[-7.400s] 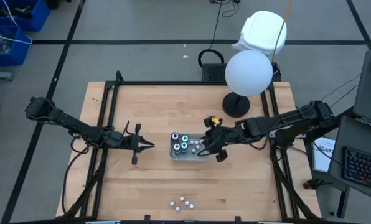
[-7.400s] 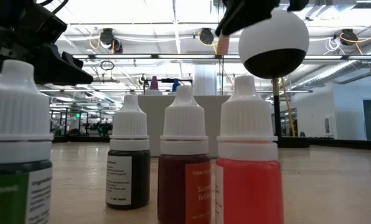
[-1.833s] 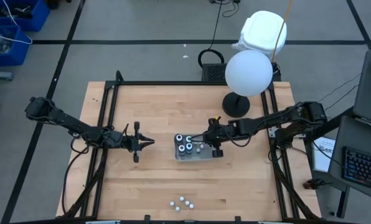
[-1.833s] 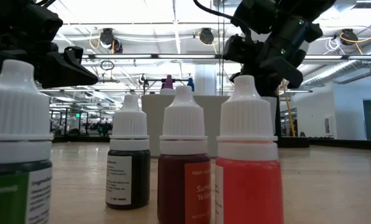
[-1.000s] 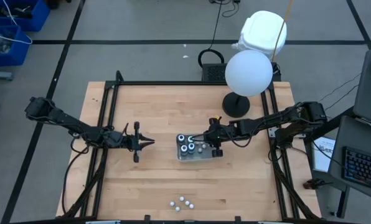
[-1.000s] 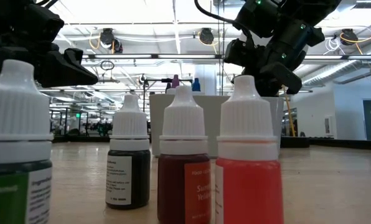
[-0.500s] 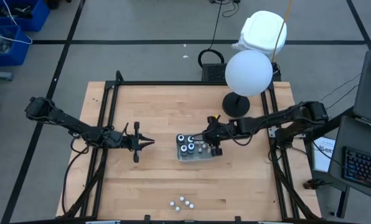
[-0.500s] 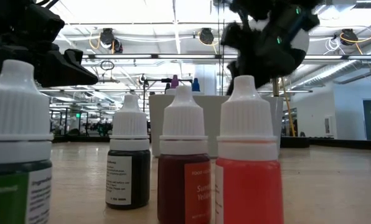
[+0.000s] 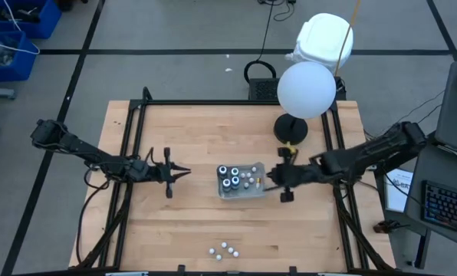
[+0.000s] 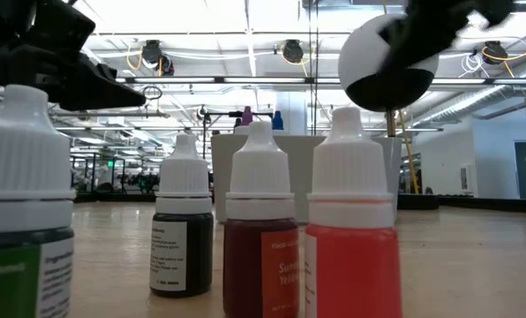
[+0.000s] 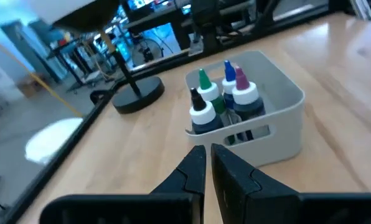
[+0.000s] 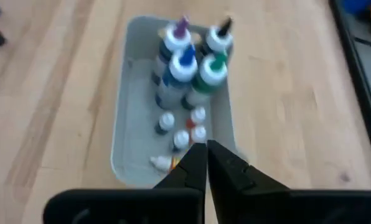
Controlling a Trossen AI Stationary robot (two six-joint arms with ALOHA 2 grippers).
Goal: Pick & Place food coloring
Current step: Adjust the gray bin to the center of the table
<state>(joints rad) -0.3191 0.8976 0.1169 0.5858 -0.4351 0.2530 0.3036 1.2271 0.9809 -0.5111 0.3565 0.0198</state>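
Four small dark food coloring bottles [image 9: 228, 176] with coloured tips stand in the left end of a grey tray [image 9: 258, 191] at mid-table; they also show in the left wrist view [image 11: 220, 102] and the right wrist view [image 12: 188, 68]. Smaller white-capped bits [image 12: 182, 134] lie in the tray's right end. My right gripper [image 9: 268, 182] is shut, just off the tray's right end and raised; the right wrist view [image 12: 201, 152] shows its fingers together. My left gripper [image 9: 186, 172] is slightly open and hovers left of the tray, pointing at it [image 11: 205, 155].
Several white-capped dropper bottles [image 9: 223, 248] stand near the table's near edge, close before the low camera [image 10: 263, 230]. A lamp with a white globe [image 9: 306, 89] and black base [image 9: 290, 129] stands behind the tray on the right. A black frame [image 9: 129, 153] edges the table.
My right gripper has drawn back from the tray's right end toward the table's right edge; in the low view it has gone from behind the bottles to the top right. The tray and its bottles have stayed put.
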